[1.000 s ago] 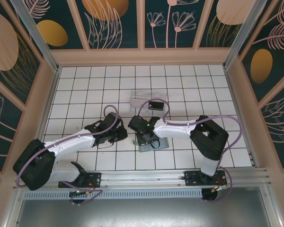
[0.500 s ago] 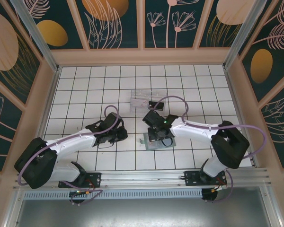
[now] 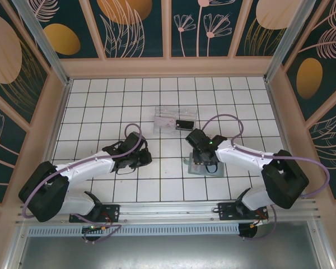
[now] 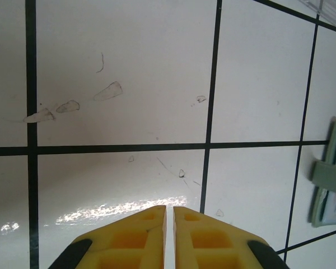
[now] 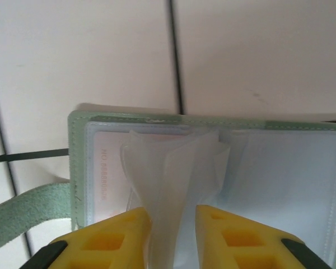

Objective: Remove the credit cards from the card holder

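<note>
Pinkish card [image 5: 103, 168] lay pocketed in holder [image 5: 213, 122] ahead of right gripper [image 5: 172, 216], whose fingers [image 5: 101, 241] straddled bunched clear sleeve [image 5: 168, 168], grip unclear; left gripper [image 4: 169, 212], pressed together, stood well apart.

I have two grippers: one left gripper [image 3: 143, 159] and one right gripper [image 3: 201, 159]. Each wrist view shows two yellow fingers [image 4: 137, 235], so four in all. There is one card holder [image 3: 214, 170], and it has one strap [image 5: 28, 210]. I count three cards: one black card [image 3: 184, 124] and two pale cards [image 5: 103, 179]. There is one clear tray [image 3: 167, 116]. The clear sleeves [image 5: 173, 168] in the holder are bunched together, so I cannot count them.
</note>
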